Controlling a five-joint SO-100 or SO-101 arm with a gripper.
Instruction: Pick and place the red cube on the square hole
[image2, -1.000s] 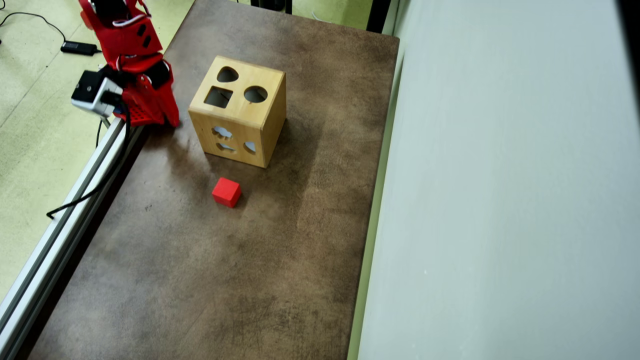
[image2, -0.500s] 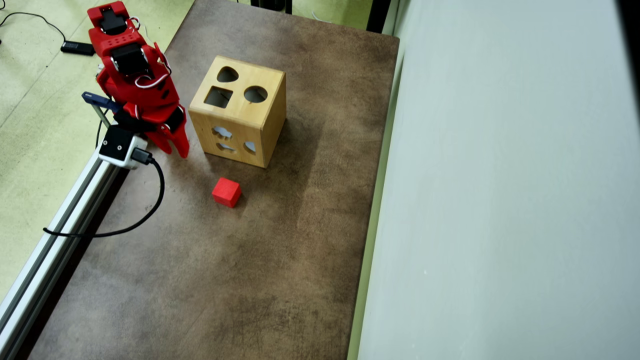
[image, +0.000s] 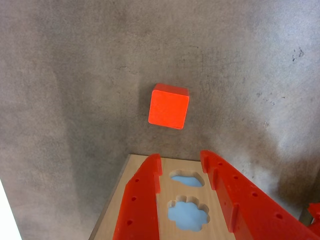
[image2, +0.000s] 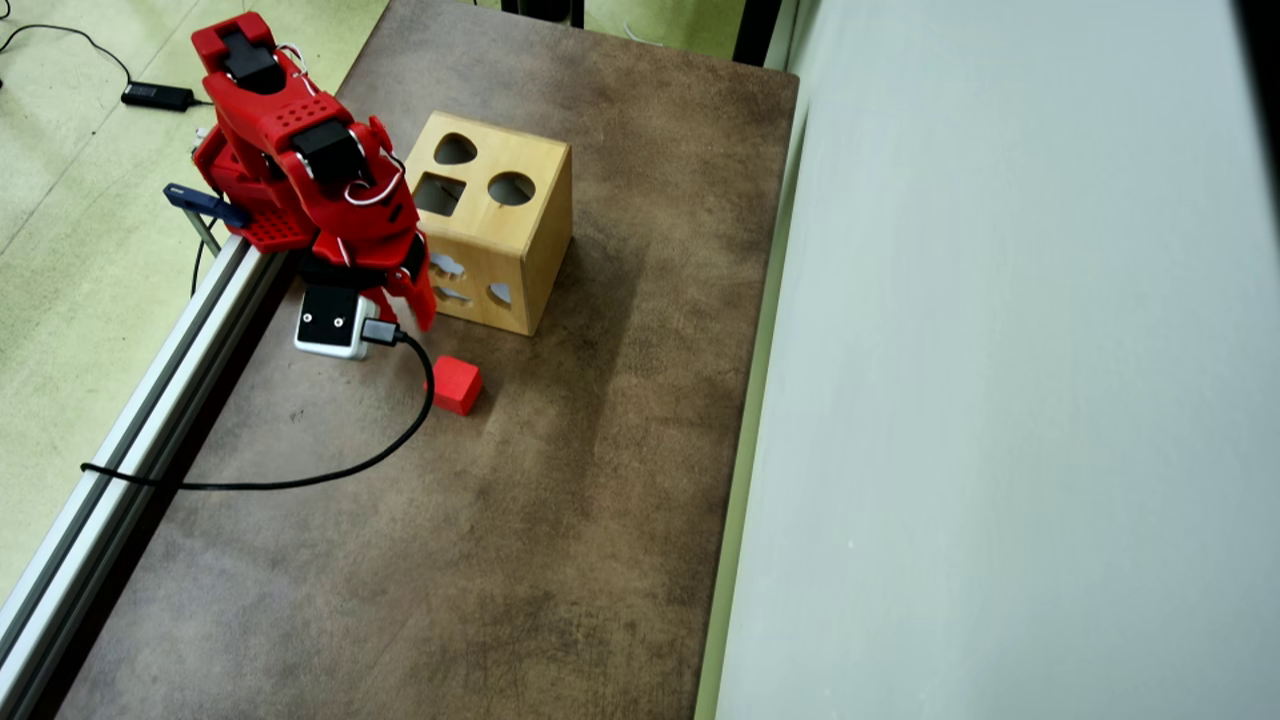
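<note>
The arm (image2: 300, 150) is showing up bright red all over, its plastic shells dotted with rows of small holes, black motor blocks sitting in the joints and thin white wires looping between them. A white camera box (image2: 328, 322) with a black face is riding at the wrist, a black cable (image2: 300, 482) trailing from its side. The gripper (image: 181, 161) is showing two tapering red fingers (image: 140, 205) (each dotted with small round holes).

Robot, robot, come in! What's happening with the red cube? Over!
Gripper open, empty, above the wooden box's side face. Red cube on the table, not grabbed. Square hole open. Nothing between gripper and cube.
</note>
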